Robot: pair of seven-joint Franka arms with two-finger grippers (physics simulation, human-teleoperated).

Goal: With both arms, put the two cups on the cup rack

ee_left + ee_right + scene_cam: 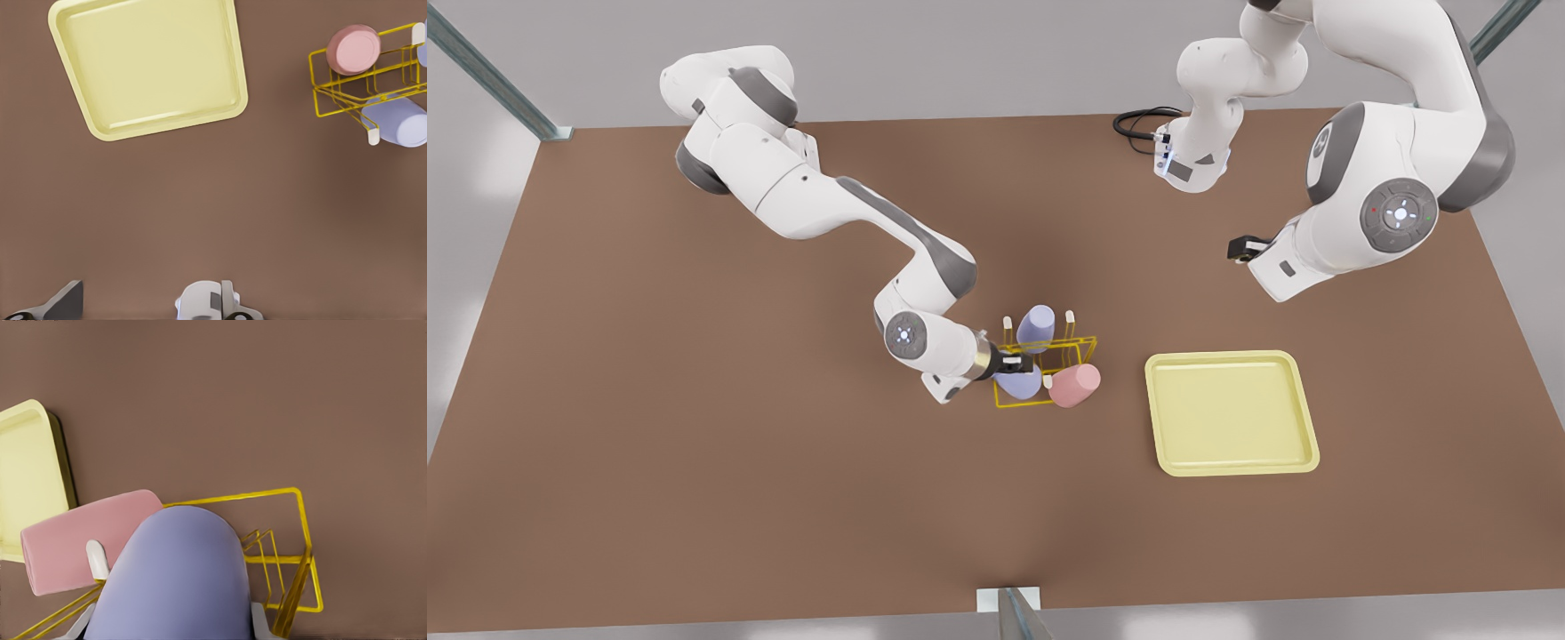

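Observation:
The yellow wire cup rack point(1080, 342) stands at the table's middle. A pale pink cup point(1074, 385) sits tilted on a peg at the corner nearest the tray. One lavender cup point(1037, 324) rests on a back peg. My right gripper point(1021, 363) reaches in from the front view's left, shut on a second lavender cup point(1016, 384) at the rack's front corner. In the right wrist view this lavender cup point(173, 580) lies between the fingers, beside the pink cup point(80, 547) and the rack point(300, 547). My left gripper point(1241, 248) waits raised at the front view's right, open point(147, 297).
A flat pale-yellow tray point(1232, 453) lies to the front view's right of the rack, also seen as the tray point(150, 63) in the left wrist view. A black cable point(1138, 120) loops at the table's far edge. Brown tabletop surrounds the rack.

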